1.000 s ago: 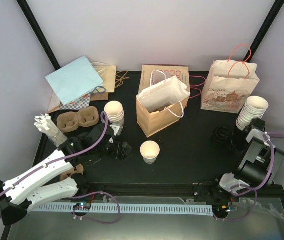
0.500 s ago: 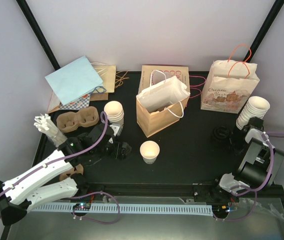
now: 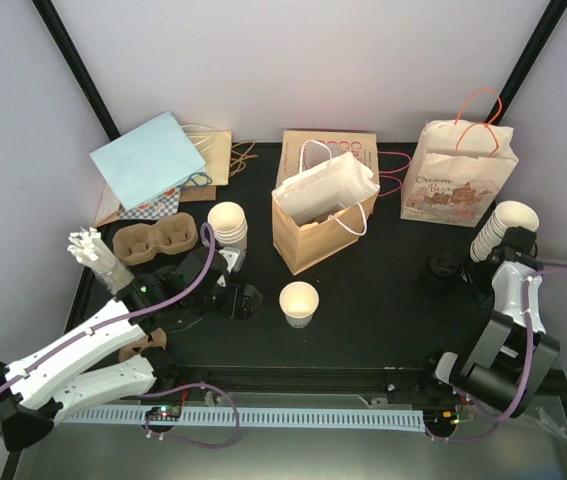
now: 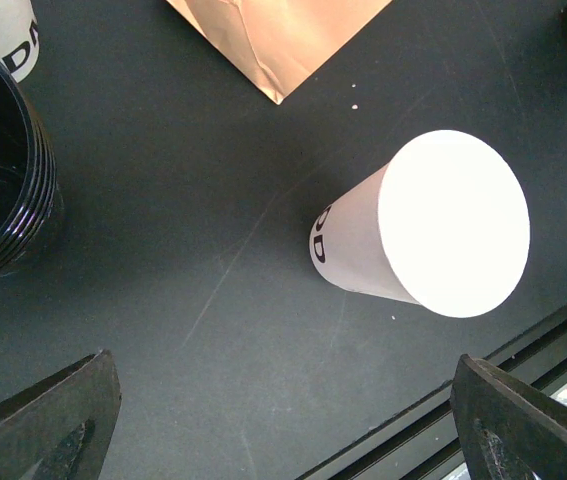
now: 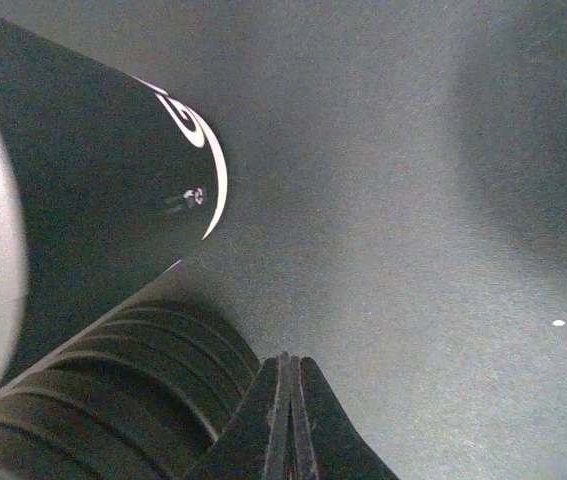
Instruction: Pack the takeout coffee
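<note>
Takeout coffee cup (image 4: 423, 225) stood ahead of your wide-open, empty left hand (image 4: 283, 380); your right hand (image 5: 285, 365) sat closed, empty.

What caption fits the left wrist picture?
Open left gripper above a lone cream cup standing on the black table, black lids stacked nearby.

Near the middle of the surface (image 3: 383, 310): a single cup (image 3: 298, 302). Just behind it, an open bag (image 3: 313, 238), standing; behind that, a flat bag (image 3: 328, 138), lying. At the back right, another standing bag (image 3: 458, 185); right of it and nearer, a stack of cups (image 3: 503, 225), with a pile of lids (image 3: 443, 267) to its left. Left of the open bag, a second stack of cups (image 3: 228, 222); further left, a carrier (image 3: 153, 242), and behind it a heap of flat bags (image 3: 148, 160).
</note>
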Action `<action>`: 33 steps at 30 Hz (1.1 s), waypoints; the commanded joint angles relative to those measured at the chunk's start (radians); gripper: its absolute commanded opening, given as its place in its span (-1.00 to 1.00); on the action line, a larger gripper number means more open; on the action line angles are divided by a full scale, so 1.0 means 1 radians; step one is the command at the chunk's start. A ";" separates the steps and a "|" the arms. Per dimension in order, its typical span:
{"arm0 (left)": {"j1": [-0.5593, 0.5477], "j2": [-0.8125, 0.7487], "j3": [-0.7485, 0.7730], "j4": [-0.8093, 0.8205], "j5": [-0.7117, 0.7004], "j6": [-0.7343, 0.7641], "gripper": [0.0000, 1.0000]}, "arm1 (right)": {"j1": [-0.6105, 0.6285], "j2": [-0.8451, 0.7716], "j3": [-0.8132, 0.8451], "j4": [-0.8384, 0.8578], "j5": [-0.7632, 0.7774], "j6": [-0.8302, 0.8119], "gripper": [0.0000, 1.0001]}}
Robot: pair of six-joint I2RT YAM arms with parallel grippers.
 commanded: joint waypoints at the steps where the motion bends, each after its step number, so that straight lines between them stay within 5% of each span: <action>1: 0.006 -0.012 0.027 -0.005 0.018 -0.008 0.86 | 0.002 -0.068 0.046 -0.087 0.089 0.007 -0.98; 20: 0.006 -0.042 0.007 -0.001 0.056 -0.009 0.86 | -0.061 -0.329 0.112 -0.300 0.345 -0.015 -0.98; 33: 0.006 -0.072 -0.015 0.004 0.085 0.006 0.86 | -0.122 -0.359 0.086 -0.359 0.348 -0.041 -0.98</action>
